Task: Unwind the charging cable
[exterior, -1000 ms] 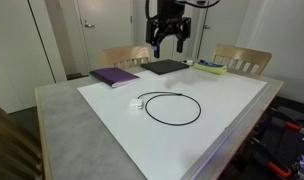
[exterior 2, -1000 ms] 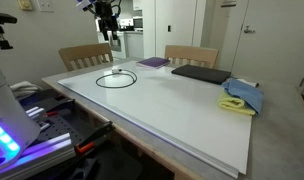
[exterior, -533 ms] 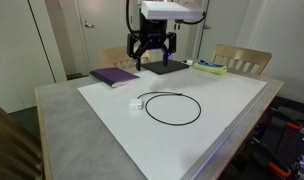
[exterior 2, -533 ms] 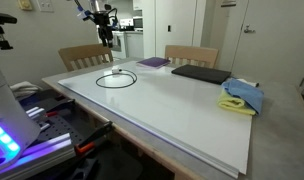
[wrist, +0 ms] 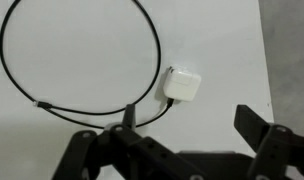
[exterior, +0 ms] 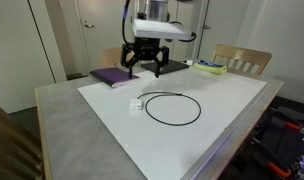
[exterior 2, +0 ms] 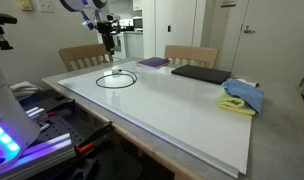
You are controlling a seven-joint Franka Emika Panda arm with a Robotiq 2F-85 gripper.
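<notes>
The long thin black charging cable (exterior: 201, 108) lies flat in one round loop on the white board surface (exterior: 237, 92). Its small white plug block (exterior: 137, 102) sits at the loop's edge on the side of the purple book (exterior: 114, 76). In the wrist view the plug block (wrist: 182, 86) falls just ahead of the gap between the fingers, with the loop spreading away to one side. The black claw (exterior: 143, 68) hangs above and slightly beyond the plug block, well clear of the surface. Its jaws are spread wide and hold nothing. The coming move looks like a straight descent onto the plug end, the part of the cable nearest the claw.
</notes>
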